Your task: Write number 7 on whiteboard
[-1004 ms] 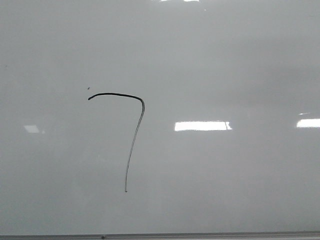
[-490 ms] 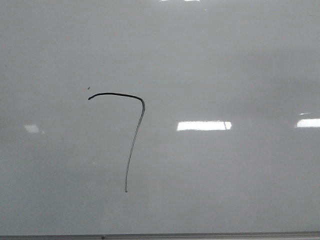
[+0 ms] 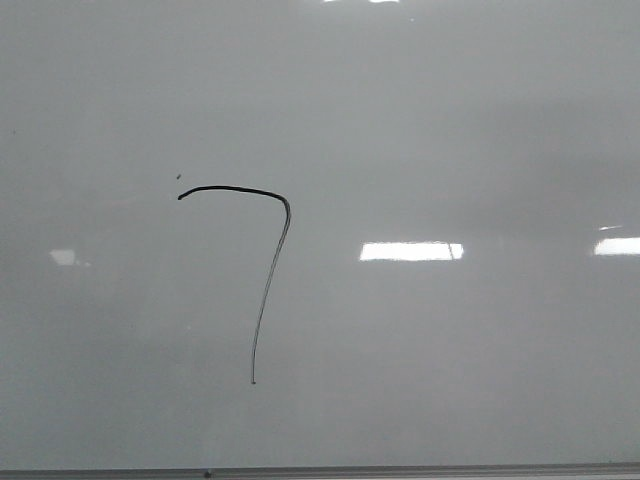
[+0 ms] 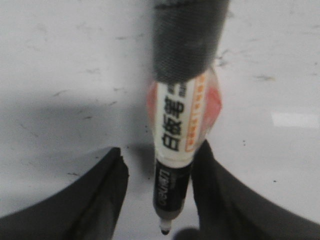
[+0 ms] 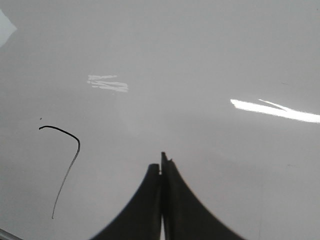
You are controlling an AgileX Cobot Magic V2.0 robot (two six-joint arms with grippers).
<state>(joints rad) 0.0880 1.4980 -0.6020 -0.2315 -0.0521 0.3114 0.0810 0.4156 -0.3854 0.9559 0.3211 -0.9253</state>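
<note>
- The left pincer [image 4: 159, 197] pinches a white-labelled black-tipped marker [image 4: 176, 150]; the right pincer [image 5: 161, 200] is pressed together, empty.
- Risk, I judge: the uncapped tip brushing the glossy pale whiteboard [image 3: 480, 120] would smear a stray line.
- The thin black number 7 [image 3: 265, 290] sits left of the board's centre, its long axis running toward the bottom edge, slanting slightly left.

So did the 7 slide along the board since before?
No. The number 7 sits the same way above the whiteboard bottom edge; it only nudged right with the view.
</note>
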